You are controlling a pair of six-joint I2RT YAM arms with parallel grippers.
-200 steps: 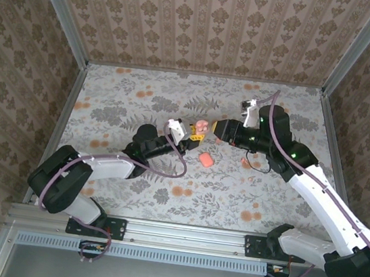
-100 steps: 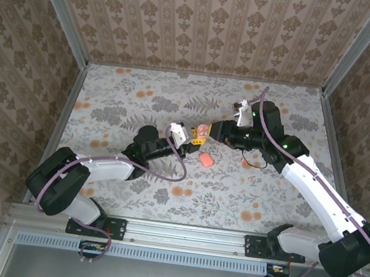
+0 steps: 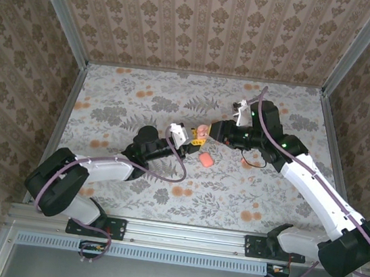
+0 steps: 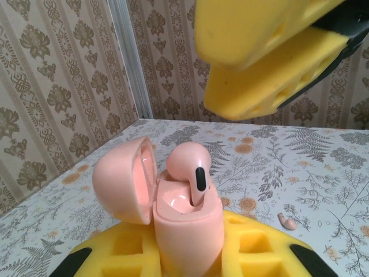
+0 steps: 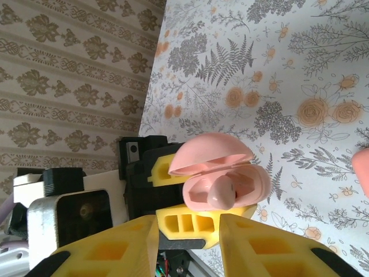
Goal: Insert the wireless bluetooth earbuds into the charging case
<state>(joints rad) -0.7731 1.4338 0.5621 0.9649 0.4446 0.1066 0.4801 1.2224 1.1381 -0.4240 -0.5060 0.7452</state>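
item 1: small salmon-pink pebble-shaped plastic charging case [image 3: 201, 132], centre of the overhead frame, held clear of the table. its hinged lid [image 4: 123, 180] stood swung open at the left of the left wrist frame.

item 2: left gripper [image 3: 196, 138], with yellow foam-padded fingers [image 4: 124, 254]. i logged it clamped on the case body from both sides, low centre of its own wrist frame.

item 3: tiny salmon-pink plastic earbud [image 4: 192, 167], stem down in the case's well. its rounded head stood proud of the rim, with a dark oval patch facing the left wrist camera.

item 4: right gripper [image 5: 187, 245], bottom of its own frame. its yellow fingers were parted with nothing between them, just beside the case and apart from the earbud.

item 5: second earbud [image 4: 286, 221], same pink plastic, lying on the table at the lower right of the left wrist frame, well apart from the case.

item 6: salmon-pink lump [image 3: 205, 159] on the table, just below the case in the overhead frame. i could not tell what it was.

item 7: grey floral-printed table cover [image 3: 141, 105], with brown patterned wallpaper walls [image 3: 207, 25] around it.
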